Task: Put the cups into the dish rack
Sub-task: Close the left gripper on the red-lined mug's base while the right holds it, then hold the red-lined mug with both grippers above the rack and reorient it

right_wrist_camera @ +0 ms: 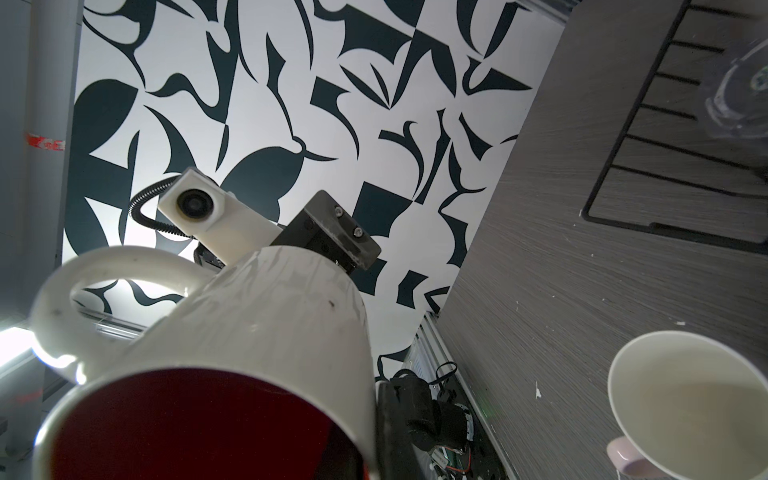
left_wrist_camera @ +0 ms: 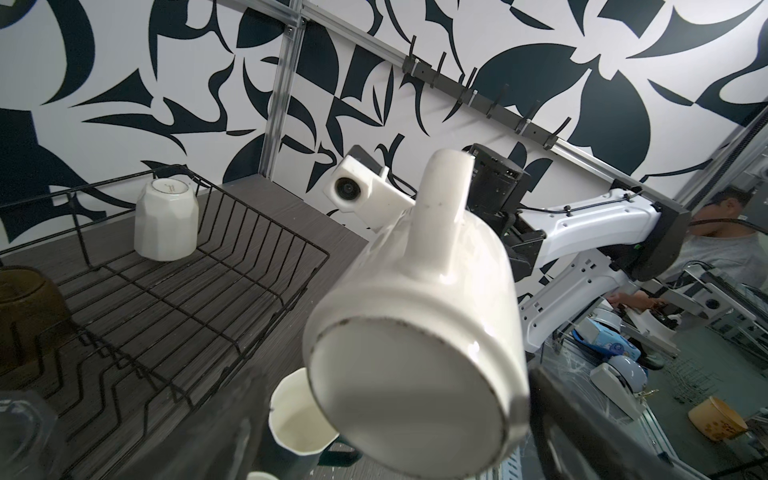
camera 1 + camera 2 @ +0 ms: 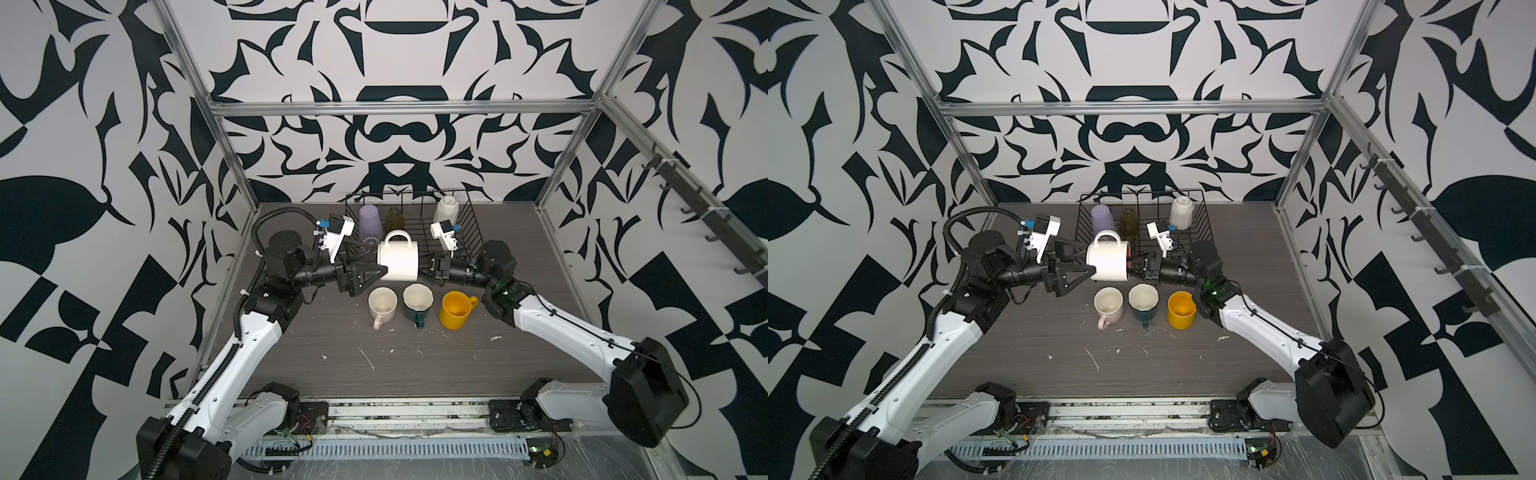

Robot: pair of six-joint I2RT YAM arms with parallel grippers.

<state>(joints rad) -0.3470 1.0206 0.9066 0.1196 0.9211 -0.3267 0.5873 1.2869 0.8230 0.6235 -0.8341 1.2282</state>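
Note:
A cream red-lined mug (image 3: 398, 262) (image 3: 1108, 261) hangs on its side above the table, handle up, in front of the dish rack (image 3: 469, 224) (image 3: 1204, 216). My right gripper (image 3: 422, 266) (image 1: 374, 436) is shut on the mug's rim, one finger inside and one outside. My left gripper (image 3: 381, 259) (image 2: 395, 436) is open, its jaws straddling the mug's base end (image 2: 415, 395) with a gap on one side. Upside down in the rack are a lilac tumbler (image 3: 369, 222), an olive glass (image 3: 394, 220) and a white faceted mug (image 3: 446, 210) (image 2: 166, 224).
Three upright mugs stand in a row on the table just below the held mug: pale pink (image 3: 382, 306), dark green (image 3: 417, 302) and yellow (image 3: 456, 309). A clear glass (image 1: 739, 95) sits in the rack's near left corner. Metal frame posts flank the table.

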